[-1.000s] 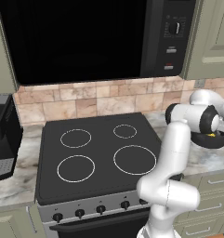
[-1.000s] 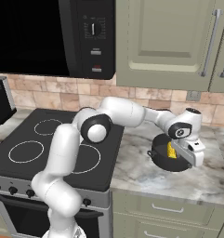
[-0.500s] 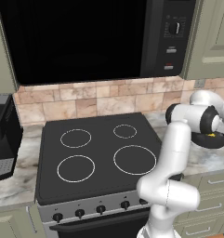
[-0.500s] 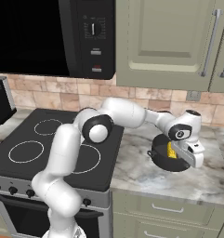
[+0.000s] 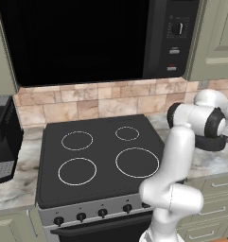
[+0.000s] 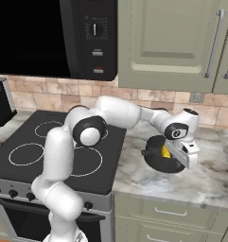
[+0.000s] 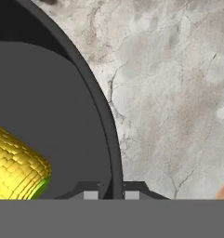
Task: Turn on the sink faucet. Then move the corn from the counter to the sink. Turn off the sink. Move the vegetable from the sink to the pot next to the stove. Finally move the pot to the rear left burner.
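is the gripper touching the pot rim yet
Touching. In the hand view the gripper has one fingertip on each side of the pot rim, pressed against it with no gap.

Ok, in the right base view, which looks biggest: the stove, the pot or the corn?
1. Stove: by far the largest.
2. Pot: much smaller, on the counter beside it.
3. Corn: smallest, a yellow bit inside the pot.

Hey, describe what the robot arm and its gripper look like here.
The arm is built of glossy white, rounded tube-like segments with dark, near-black rings at the joints. No cables are visible on it. The white hand ends in the gripper, which has two small dark fingertips with pale grey square pads.
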Controlling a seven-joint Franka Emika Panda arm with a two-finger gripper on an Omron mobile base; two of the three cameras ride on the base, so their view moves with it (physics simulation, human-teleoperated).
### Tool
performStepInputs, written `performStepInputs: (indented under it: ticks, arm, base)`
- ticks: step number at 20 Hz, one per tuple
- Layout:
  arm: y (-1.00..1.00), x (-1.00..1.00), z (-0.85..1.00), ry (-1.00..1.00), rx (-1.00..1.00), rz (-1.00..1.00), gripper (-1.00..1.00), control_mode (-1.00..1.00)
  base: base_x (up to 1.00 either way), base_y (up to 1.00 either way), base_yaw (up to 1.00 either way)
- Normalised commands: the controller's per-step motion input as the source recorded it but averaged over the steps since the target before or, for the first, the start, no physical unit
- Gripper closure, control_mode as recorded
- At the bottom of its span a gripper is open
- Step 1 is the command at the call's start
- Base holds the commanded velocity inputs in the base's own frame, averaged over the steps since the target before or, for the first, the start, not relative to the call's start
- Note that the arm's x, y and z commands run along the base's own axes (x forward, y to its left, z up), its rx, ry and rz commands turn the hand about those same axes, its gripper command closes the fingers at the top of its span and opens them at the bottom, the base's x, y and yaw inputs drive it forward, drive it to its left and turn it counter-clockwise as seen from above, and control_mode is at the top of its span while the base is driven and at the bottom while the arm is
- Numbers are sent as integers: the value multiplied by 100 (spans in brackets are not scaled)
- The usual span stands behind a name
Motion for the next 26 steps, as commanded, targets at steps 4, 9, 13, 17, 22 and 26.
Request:
performStepInputs:
  ticks: [4,9,13,17,22,26]
  arm:
    - [78,-55,9,-9,-1,6,100,-100]
    - [77,-39,53,-10,-4,6,100,-100]
    - [90,-11,41,-3,-3,6,100,-100]
    - [99,0,32,0,-2,10,100,-100]
    - [100,0,26,0,-1,13,100,-100]
    - [100,18,20,0,0,12,100,-100]
  base:
    - [0,0,0]
    - [0,0,0]
    - [0,0,0]
    - [0,0,0]
    - [0,0,0]
    - [0,0,0]
